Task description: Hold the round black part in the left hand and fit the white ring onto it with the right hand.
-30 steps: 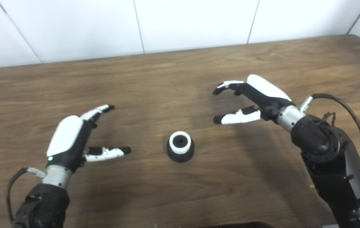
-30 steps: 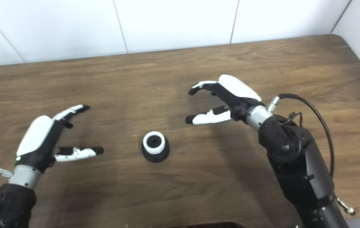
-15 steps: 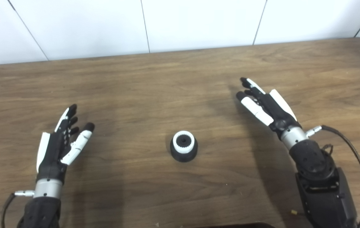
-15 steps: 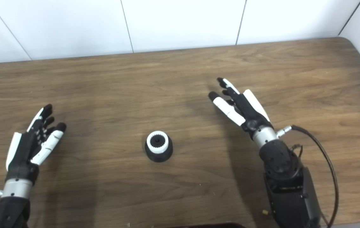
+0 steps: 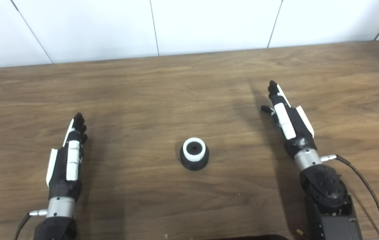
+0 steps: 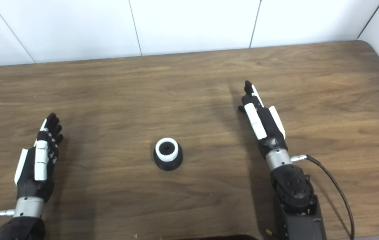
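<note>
Near the middle of the brown wooden bench, toward its front edge, the round black plastic part is seen in the left eye view with the white toothed ring seated on top.

From the right eye view, the left hand and right hand are shown flat, fingers extended, nothing held. The fit is judged complete; no further move seems called for.

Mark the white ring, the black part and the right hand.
white ring (image 5: 194, 149), left eye view, on its toothed top face.
black part (image 5: 194, 164), left eye view, on its front wall below the ring.
right hand (image 6: 263, 121), right eye view, on the hand's middle.
</note>
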You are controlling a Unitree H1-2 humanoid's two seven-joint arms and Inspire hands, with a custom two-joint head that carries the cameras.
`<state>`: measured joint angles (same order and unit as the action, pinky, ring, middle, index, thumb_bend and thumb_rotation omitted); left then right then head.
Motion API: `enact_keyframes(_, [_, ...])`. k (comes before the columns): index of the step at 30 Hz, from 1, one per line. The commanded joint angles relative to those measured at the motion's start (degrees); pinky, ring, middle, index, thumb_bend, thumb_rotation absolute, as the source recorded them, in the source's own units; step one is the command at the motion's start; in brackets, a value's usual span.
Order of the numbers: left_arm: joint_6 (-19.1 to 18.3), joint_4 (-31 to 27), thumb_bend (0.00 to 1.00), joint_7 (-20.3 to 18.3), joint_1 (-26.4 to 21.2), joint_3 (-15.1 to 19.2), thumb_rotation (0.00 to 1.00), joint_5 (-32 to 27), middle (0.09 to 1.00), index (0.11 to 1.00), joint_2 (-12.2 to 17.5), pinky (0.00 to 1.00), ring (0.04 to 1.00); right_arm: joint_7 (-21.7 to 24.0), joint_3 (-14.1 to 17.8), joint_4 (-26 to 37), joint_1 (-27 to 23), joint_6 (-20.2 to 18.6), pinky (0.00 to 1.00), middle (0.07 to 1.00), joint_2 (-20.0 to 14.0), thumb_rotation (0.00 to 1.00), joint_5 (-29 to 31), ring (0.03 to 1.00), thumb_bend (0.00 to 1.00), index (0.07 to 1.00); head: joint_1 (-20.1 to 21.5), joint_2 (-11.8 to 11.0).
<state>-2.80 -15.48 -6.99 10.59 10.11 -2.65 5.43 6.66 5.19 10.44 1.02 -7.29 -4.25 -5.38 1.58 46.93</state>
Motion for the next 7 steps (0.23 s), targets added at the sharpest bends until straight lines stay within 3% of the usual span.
enact_keyframes(1, [2.7, -0.3, 0.60, 1.1, 0.3, -0.3, 1.00, -0.3, 1.000, 1.000, -0.4, 1.00, 1.000, -0.8, 0.1, -0.5, 0.3, 1.6, 1.00, 1.000, -0.5, 1.00, 0.9, 1.000, 0.54, 0.997, -0.5, 0.0])
enact_keyframes(7, [4.2, -1.2, 0.58, 2.8, 1.0, -0.8, 1.00, -0.6, 1.000, 1.000, -1.6, 1.00, 1.000, -1.2, 0.7, -0.7, 2.0, 2.3, 1.00, 0.990, -0.8, 1.00, 3.2, 1.000, 0.56, 0.988, -3.3, -0.2])
